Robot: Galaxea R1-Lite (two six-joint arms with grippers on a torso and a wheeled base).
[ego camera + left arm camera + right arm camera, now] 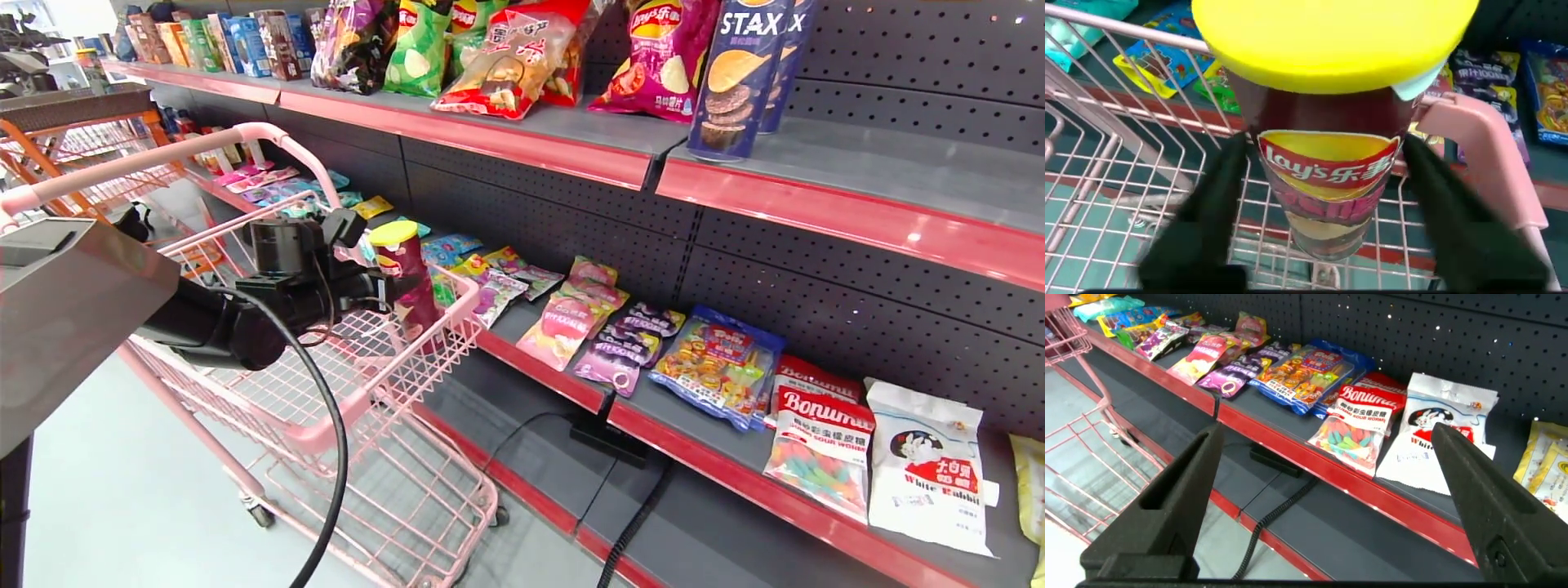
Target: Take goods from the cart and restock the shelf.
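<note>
A maroon chip can (406,282) with a yellow lid stands upright at the front right corner of the pink wire cart (326,425). My left gripper (382,287) is closing on the chip can (1327,220) just below the lid, one finger on each side, in the left wrist view (1327,155). My right gripper (1328,433) is open with nothing between its fingers, out in front of the lower shelf (1290,437). On the upper shelf (882,171), two tall blue chip cans (739,77) stand next to bare grey shelf on their right.
Chip bags (506,57) fill the upper shelf left of the blue cans. Candy bags (718,363) and a white bag (927,465) lie on the lower shelf. A black cable (629,523) hangs below it. An orange cart (73,147) stands far left.
</note>
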